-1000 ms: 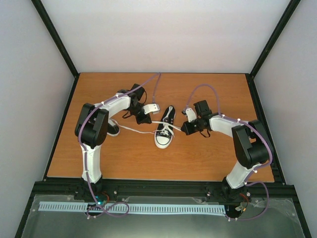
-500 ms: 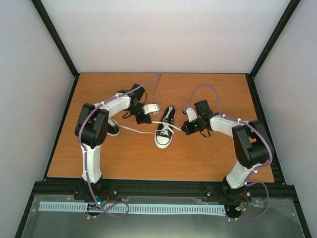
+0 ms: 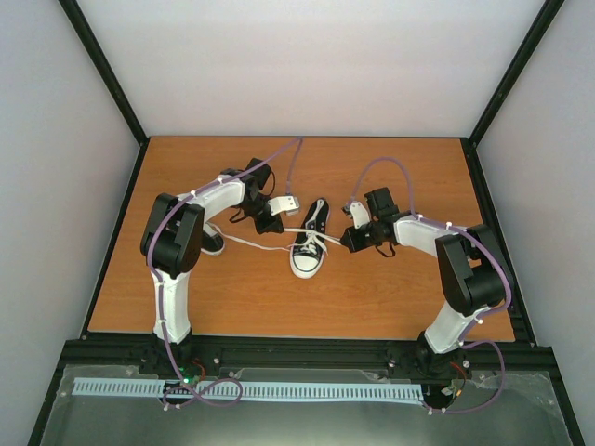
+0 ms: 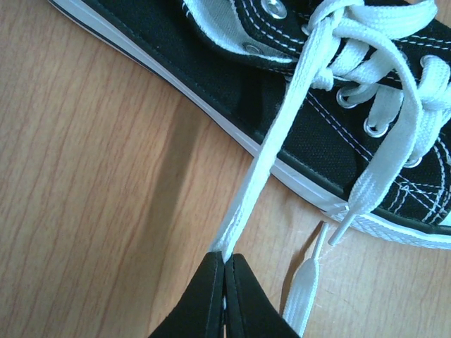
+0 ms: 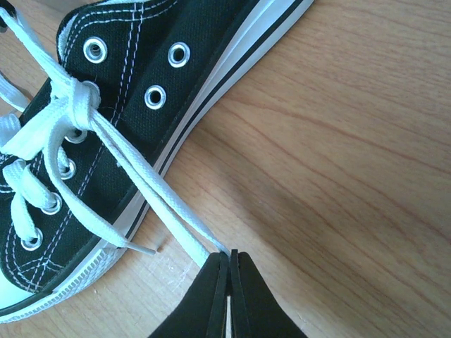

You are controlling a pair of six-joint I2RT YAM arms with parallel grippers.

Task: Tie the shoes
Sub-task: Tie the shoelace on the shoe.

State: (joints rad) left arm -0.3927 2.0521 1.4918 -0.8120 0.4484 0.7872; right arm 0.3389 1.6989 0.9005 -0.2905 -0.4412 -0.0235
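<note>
Shoe [image 3: 310,243] lies toe nearward, midway: left pincer [image 4: 225,259] and right pincer [image 5: 229,255] each clamped tight on a lace [image 4: 264,176] (taut, crosswise to shoe).

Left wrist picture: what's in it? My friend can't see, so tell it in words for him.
The left gripper is shut on a white lace, which runs straight up to a knot on a black sneaker. The sneaker lies on a wooden table.
</note>
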